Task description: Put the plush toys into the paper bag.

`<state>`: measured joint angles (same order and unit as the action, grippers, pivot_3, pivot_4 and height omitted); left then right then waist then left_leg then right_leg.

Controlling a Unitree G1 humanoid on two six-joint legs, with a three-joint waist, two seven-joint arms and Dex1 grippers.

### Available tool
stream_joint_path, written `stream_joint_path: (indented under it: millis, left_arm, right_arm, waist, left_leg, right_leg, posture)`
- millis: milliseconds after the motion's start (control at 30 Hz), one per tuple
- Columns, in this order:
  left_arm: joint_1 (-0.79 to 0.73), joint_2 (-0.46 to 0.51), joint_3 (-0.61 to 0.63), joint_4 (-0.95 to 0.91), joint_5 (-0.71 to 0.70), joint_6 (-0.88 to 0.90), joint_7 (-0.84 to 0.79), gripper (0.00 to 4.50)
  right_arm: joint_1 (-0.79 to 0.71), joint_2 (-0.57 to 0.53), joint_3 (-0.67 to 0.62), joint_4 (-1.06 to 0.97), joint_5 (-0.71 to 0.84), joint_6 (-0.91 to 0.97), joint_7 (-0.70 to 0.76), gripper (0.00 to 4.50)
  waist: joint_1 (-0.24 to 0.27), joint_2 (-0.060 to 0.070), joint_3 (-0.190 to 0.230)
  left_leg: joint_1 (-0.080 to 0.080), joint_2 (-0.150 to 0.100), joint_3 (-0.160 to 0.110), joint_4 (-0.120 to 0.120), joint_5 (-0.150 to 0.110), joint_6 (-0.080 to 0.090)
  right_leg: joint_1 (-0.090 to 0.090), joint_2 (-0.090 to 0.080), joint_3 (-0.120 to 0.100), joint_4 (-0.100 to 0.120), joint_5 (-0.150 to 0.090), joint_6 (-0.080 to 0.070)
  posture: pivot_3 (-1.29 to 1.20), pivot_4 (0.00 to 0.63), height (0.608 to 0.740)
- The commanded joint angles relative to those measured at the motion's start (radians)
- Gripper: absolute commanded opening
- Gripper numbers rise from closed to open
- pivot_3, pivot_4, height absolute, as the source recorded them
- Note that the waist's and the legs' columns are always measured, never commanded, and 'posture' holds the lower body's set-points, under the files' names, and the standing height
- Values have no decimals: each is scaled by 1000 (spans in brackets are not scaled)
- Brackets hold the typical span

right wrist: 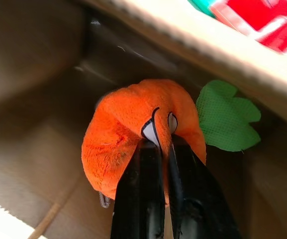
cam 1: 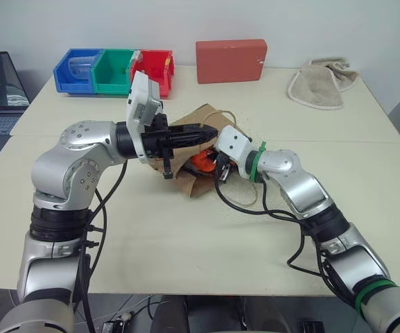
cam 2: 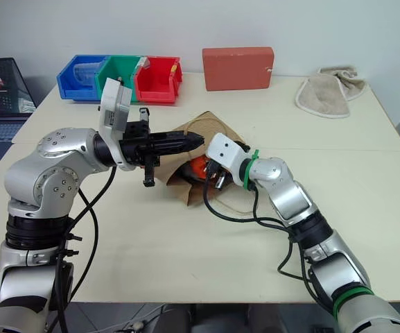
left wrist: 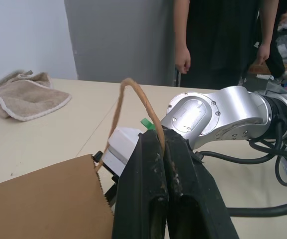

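head views: paper bag (cam 1: 200, 156) lying mid-table, mouth held up by left gripper (cam 2: 194, 140), clamped on a handle. right gripper (cam 1: 213, 164) reaching into the mouth with orange carrot toy (cam 1: 201, 161).

left wrist view: fingers (left wrist: 148, 199) pressed together on twisted handle loop (left wrist: 133, 99); thin, stiff paper, likely to tear if yanked.

right wrist view: nearly closed fingers (right wrist: 138, 194) pinching carrot's plush body inside the bag; soft, light, squashy, best gripped mid-body.

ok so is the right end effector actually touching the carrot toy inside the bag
Touching. The right wrist view shows the right end effector with its two black fingers pinching the orange carrot plush inside the paper bag.
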<state>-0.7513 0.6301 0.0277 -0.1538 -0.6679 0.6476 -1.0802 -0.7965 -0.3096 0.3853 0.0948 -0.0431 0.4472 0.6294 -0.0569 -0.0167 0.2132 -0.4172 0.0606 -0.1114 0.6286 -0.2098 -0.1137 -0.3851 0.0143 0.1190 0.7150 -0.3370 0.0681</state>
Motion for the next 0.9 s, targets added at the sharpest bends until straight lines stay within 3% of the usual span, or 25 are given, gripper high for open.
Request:
stream_joint_path:
  millis: [33,333,600,900]
  left_arm:
    - [1,5,19,-37,-18,-5,1,0]
    - [-2,3,19,-14,0,-21,4,0]
    - [-1,0,7,0,28,-46,3,0]
    - [-10,-12,-2,19,46,-63,3,0]
  right_arm:
    - [-18,2,-37,-27,-16,-31,-18,1075]
    - [7,-34,-39,-90,-31,-17,19,4372]
    - [51,-112,-58,-239,43,27,142,4477]
    - [46,-163,-102,-295,75,59,179,4477]
  waist:
    - [-1,0,0]
    - [-1,0,0]
    - [-1,0,0]
    - [-1,0,0]
  left_leg:
    - [0,0,0,0,0,0]
    - [0,0,0,0,0,0]
    - [0,0,0,0,-2,3]
    - [0,0,0,0,-2,3]
  right_leg:
    - [0,0,0,0,0,0]
    - [0,0,0,0,0,0]
    - [0,0,0,0,0,0]
    - [0,0,0,0,0,0]
  posture:
    - [0,150,740]
    - [0,150,740]
    - [0,150,740]
    - [0,150,740]
